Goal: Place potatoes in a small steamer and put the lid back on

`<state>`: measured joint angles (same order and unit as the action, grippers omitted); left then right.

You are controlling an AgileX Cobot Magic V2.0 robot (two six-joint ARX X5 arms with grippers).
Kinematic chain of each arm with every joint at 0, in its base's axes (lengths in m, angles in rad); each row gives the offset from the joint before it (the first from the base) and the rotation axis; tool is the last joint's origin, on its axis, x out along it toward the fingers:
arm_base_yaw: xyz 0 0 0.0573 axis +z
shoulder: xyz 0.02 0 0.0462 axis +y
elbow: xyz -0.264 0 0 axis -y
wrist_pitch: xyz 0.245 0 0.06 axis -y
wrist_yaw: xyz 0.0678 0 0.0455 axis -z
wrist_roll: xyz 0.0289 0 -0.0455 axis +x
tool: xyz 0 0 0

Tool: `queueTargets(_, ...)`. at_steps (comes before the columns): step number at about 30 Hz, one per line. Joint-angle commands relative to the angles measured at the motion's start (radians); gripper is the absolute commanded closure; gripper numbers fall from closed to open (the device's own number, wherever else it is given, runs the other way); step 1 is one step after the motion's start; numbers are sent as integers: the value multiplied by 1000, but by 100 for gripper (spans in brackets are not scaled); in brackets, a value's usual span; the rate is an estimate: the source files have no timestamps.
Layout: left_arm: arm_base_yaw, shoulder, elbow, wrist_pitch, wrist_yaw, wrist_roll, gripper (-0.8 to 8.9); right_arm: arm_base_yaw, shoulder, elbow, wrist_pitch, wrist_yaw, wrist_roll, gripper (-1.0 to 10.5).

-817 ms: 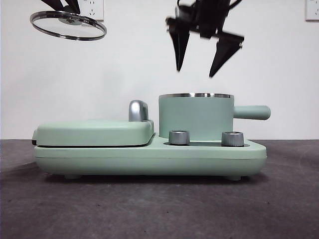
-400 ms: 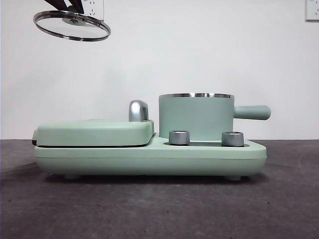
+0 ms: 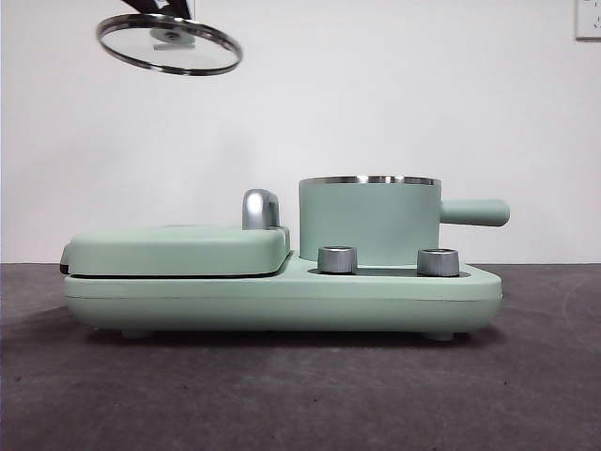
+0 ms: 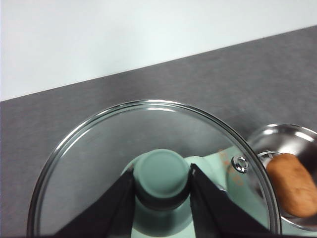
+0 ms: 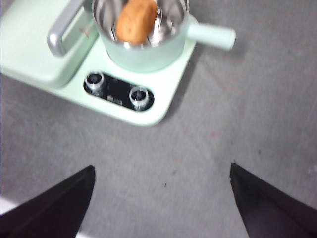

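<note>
High above the griddle cover (image 3: 178, 250), left gripper (image 4: 162, 184) clamps the lid (image 3: 169, 44) by its knob (image 4: 161, 174), potato (image 5: 135, 20) sits inside the small steamer (image 3: 368, 220), right gripper (image 5: 161, 198) spread wide over the table (image 5: 208, 144), well clear.
</note>
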<state>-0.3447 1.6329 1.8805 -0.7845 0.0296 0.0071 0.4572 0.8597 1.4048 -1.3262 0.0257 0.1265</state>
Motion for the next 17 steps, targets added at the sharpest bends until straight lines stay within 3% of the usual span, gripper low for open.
queueTargets(1, -31, -8, 39, 16, 4, 3, 800, 5, -129, -67, 119, -3, 59, 514)
queueTargets(8, -123, 2, 39, 14, 5, 3, 800, 5, -356, -200, 166, -2, 102, 514)
queueTargets(17, -244, 69, 39, 30, 5, 0, 800, 5, -404, -266, 158, -34, 100, 514)
